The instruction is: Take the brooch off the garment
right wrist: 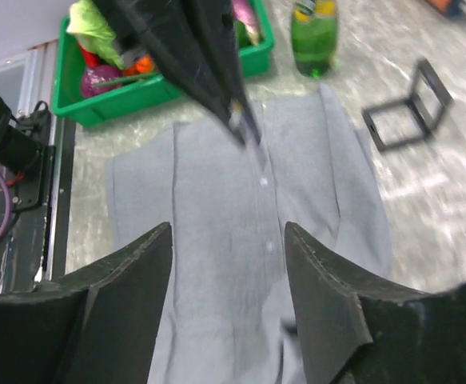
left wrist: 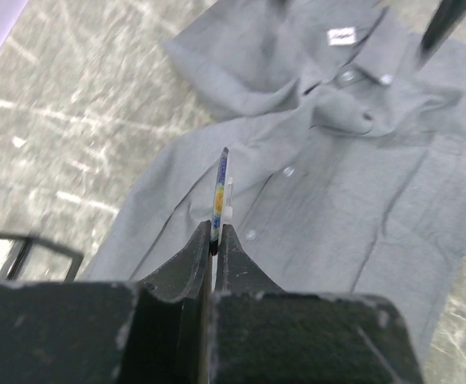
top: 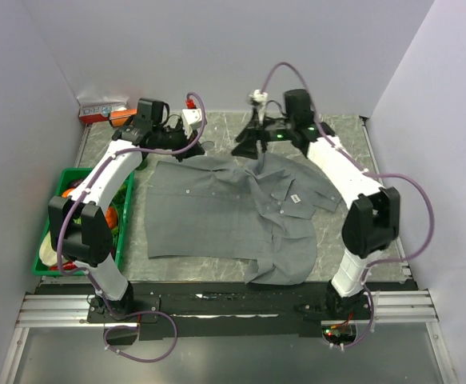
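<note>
1. The brooch is sitting edge-on in the left pincer. The pincer's fingers are pressing together on the brooch's lower edge. Only a thin blue-to-orange sliver and a pale pin stub are showing.
2. It is hanging in the air above the shirt and touching no cloth. I am judging the removal itself as done, with carrying the brooch off and setting it down remaining.
3. The shirt is lying spread but rumpled on the bench, with its collar toward 1 o'clock and a white label by the collar.
4. A greyish round stud is sitting just under the label, beside a white button. I cannot tell whether it is a large button or a leftover part of the brooch, so it is worth checking.
5. The right pincer is spread wide and gripping nothing. It is hovering over the shirt's 12 o'clock edge, near the left pincer, which is at 11 o'clock.
6. Further out, a green bin of oddments is standing at the shirt's 9 o'clock. A green bottle, a black frame and a red-and-white box are crowding the far edge.
7. The right pincer is the nearest thing standing in the way, and the far-edge clutter is limiting any move toward 12 o'clock.
</note>
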Available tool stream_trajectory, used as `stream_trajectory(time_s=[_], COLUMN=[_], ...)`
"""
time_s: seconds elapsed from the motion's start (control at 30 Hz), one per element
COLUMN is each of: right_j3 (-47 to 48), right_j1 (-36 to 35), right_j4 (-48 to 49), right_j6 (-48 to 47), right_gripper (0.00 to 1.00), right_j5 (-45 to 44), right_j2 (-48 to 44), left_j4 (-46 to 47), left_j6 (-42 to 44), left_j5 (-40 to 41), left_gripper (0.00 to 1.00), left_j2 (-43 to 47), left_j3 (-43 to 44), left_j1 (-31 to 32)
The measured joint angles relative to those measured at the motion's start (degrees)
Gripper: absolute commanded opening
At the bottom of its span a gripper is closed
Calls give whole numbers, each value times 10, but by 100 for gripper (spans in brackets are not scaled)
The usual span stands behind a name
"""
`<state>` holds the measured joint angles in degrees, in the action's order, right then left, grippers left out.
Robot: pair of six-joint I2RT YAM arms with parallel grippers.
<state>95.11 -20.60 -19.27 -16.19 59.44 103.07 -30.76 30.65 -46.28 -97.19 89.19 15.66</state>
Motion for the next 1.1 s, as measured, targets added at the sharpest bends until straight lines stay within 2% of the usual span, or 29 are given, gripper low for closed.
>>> stream_trajectory(time_s=[0.03,0.07,0.1,0.23,0.4,0.57,0.7,0.8,0.83,0.87,1.0,1.1], right_j3=[-12,-31,-43,-96,-148,-150,-147,-150,-152,-156,-188,-239], right_j1=[9,25,39,93,76,21,-2,-3,-5,-6,-3,2], right_j4=[-2,3,3,3,-21,-43,-87,-130,-146,-162,-208,-209], right_j6=[1,7,14,28,-7,-111,-186,-243,-262,-280,-344,-408], right_gripper=[74,82,86,94,94,95,90,81,73,69,67,67], right_j5=[-2,-11,-19,-89,-181,-265,-313,-351,-365,-377,-412,-426], right_j2=[-12,-27,-35,-47,-44,-3,50,74,78,82,85,47], left_j4=[0,-2,-3,-16,-13,-10,5,14,16,19,34,40], left_j6=[0,2,3,15,16,15,15,12,10,6,-3,-5], left_j5=[11,21,31,71,112,129,137,148,151,155,171,186], left_gripper=[1,1,1,1,1,1,1,1,1,1,1,1], left_j2=[0,0,0,-12,-40,-46,-42,-31,-30,-28,-28,-28], left_j3=[-2,-2,-2,11,35,38,28,5,-1,-5,-14,-15], left_j1=[0,0,0,-1,-2,-3,-3,-3,-3,-3,-3,-4])
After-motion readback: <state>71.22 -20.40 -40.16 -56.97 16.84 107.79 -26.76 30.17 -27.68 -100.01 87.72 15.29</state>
